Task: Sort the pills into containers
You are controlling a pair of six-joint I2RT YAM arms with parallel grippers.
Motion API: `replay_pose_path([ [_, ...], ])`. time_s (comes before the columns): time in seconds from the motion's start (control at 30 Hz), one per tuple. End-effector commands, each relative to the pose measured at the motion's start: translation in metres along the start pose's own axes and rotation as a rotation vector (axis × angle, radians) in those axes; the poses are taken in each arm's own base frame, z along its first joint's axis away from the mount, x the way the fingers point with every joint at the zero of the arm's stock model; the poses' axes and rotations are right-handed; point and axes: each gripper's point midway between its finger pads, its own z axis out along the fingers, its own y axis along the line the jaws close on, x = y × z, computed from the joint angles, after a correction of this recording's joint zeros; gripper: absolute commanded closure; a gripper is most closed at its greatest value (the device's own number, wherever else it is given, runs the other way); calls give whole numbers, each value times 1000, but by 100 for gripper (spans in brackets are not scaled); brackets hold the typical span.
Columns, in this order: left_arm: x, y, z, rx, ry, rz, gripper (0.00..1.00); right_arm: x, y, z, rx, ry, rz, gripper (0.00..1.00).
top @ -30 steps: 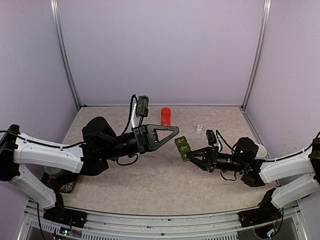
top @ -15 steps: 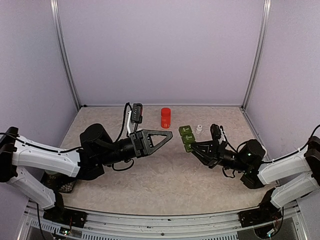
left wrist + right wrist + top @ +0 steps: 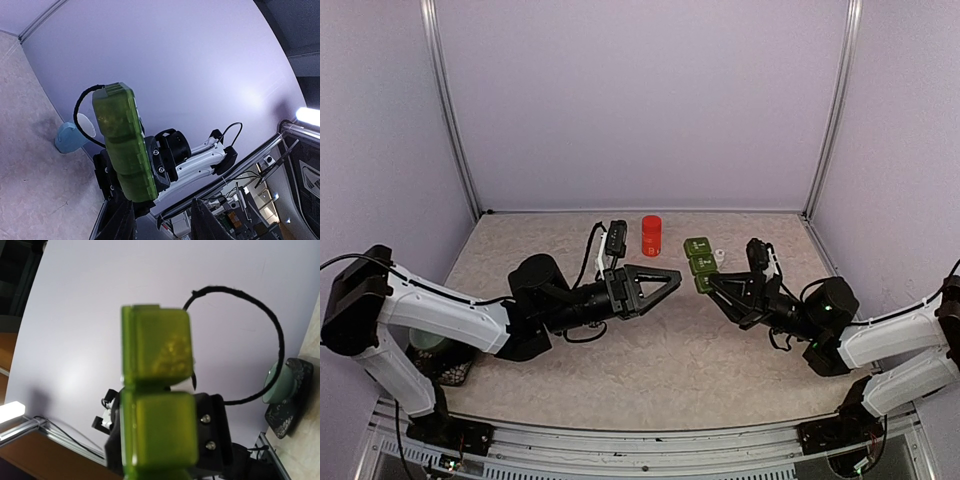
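Containers [image 3: 699, 264] held in air, lids shut; contents unclear through green plastic. Right gripper [image 3: 710, 284] clamped on one end of strip. Left gripper [image 3: 671, 276] slightly parted, empty, near strip

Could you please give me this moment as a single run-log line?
right claw: shut on strip, held aloft | left claw: open, empty, facing strip

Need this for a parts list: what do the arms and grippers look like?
The left arm and right arm have white shells with black joints. The left gripper and right gripper are black, the left an open triangular frame. Black cables loop at each wrist beside a small black camera.
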Motion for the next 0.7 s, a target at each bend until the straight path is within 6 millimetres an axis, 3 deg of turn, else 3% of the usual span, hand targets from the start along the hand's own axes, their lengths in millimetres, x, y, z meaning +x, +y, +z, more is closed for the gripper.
replay_pose_path([
  [0.0,-12,-18,9,69,-25,18,62,-1,22,5,-70,-4,-22,100],
  [0.67,-15,-6,15,72,-29,6,62,13,14,12,-63,33,-19,100],
])
